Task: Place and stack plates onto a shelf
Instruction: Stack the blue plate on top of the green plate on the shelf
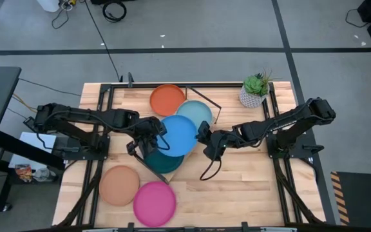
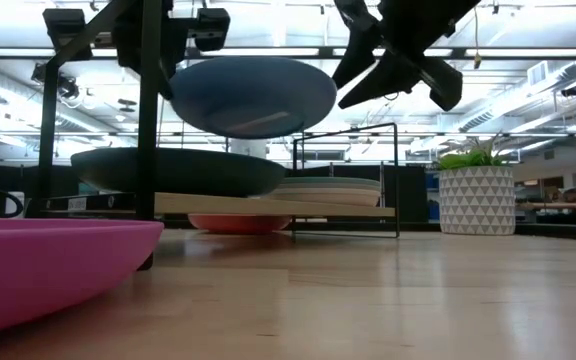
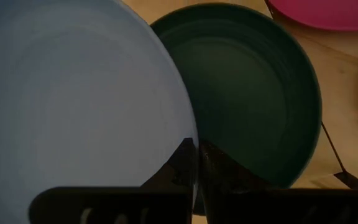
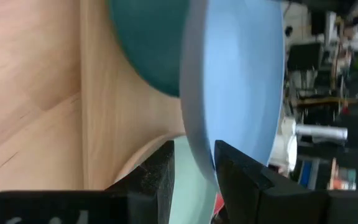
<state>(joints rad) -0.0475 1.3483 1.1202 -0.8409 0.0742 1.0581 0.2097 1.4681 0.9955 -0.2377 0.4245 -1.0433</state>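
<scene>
A blue plate (image 1: 178, 135) hangs in the air above the shelf (image 2: 348, 210). My left gripper (image 1: 148, 138) is shut on its left rim. My right gripper (image 1: 205, 138) is open, with one finger on each side of the plate's right rim (image 4: 197, 155). A gap shows beside one finger, and I cannot tell whether the other touches. A dark teal plate (image 1: 163, 161) rests on the shelf under the blue one. A light teal plate (image 1: 197, 112) tops a short stack (image 2: 328, 188) farther along the board. An orange plate (image 1: 167, 98) lies on the table behind the shelf. My left gripper pinches the blue plate's rim (image 3: 188, 134) between its two fingers (image 3: 219, 165), on the side toward the table's left. The fingers come in steeply from above. The plate hangs roughly level, lifted clear above the dark teal plate (image 3: 247, 93).
A tan plate (image 1: 119, 184) and a pink plate (image 1: 154, 203) lie on the table near the front edge. A potted plant (image 1: 255, 90) stands at the far right. Black wire frames (image 2: 348, 180) rise at the shelf's ends.
</scene>
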